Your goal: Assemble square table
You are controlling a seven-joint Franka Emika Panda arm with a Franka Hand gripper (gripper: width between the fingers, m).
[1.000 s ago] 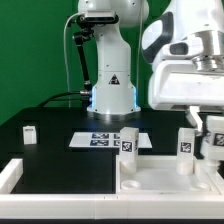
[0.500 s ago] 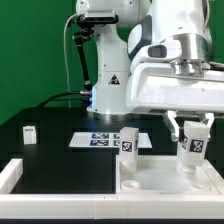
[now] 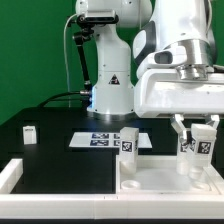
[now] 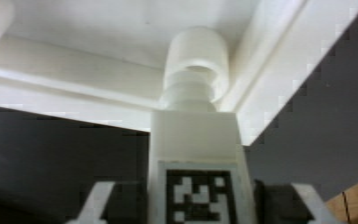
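Clamped with the gripper (image 3: 196,136) onto a white table leg (image 3: 197,158), one finger (image 4: 101,203) pressed to each flat side, with the tag toward the exterior camera. Held upright and low over the part of the square tabletop (image 3: 160,182) at the exterior view's right, probably to bring the round peg end down into a mounting hole. Cannot tell whether already touching the slab. Gripped high on the block, apparently to leave the lower end free for seating. Seen from the wrist: straight down the leg to its rounded tip, with white slab and a raised rim beyond.

Further out, four legs in sight:
- One in the grasp.
- A second leg (image 3: 128,143) upright at or just behind the slab's far corner on the exterior view's left, apart from the gripper.
- A third leg (image 3: 31,134) alone on the black table (image 3: 55,150), well apart at the exterior view's left.

The fourth leg upright on the slab, just left of the held one in the exterior view. One tabletop. One marker board (image 3: 98,139) flat beside the second leg. One white rail frame (image 3: 10,175) at the near left.
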